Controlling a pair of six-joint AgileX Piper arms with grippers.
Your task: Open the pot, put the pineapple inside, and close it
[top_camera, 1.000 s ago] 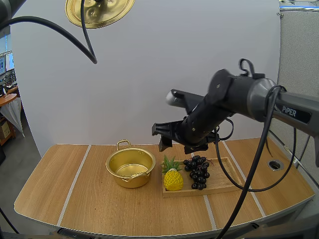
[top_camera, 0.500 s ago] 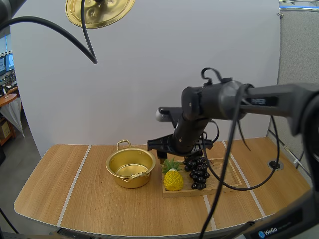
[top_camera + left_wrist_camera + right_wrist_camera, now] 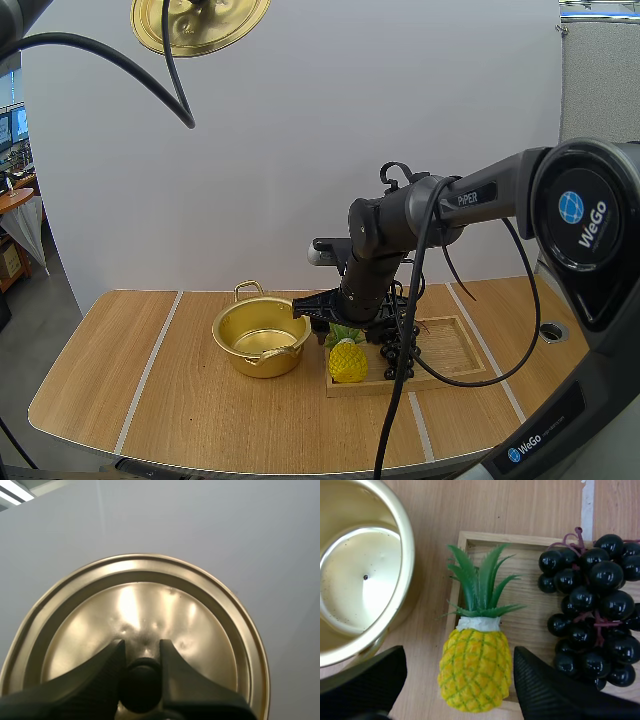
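High view: wooden surface (image 3: 120, 390) with pale stripes, before a plain white wall (image 3: 320, 120). On it, an open gold pot (image 3: 262, 335), and just beside that a wooden tray (image 3: 455, 352) with pineapple (image 3: 347, 362) and grapes (image 3: 398, 352). Up high and well apart from pot, over the surface's left part, the gold lid (image 3: 200, 22). Down low over pineapple, between pot and grapes, the right tool (image 3: 338, 328).

Left wrist view: left tool (image 3: 142, 677) clenched on lid's black knob (image 3: 141, 687), one finger at each side of it. Behind them, lid face-on, round and shiny, against the white wall.

Right wrist view: right tool released and spread wide, grasping nothing. Ribbed fingers (image 3: 545, 690) at either side of pineapple, both apart from it, one toward pot, the other toward grapes. Pineapple lying flat at tray's corner nearest pot, green leaves pointing away from tool, yellow body overlapping tray's rim. Grapes just beside it in the same tray. Pot just beside tray, its inside bare.
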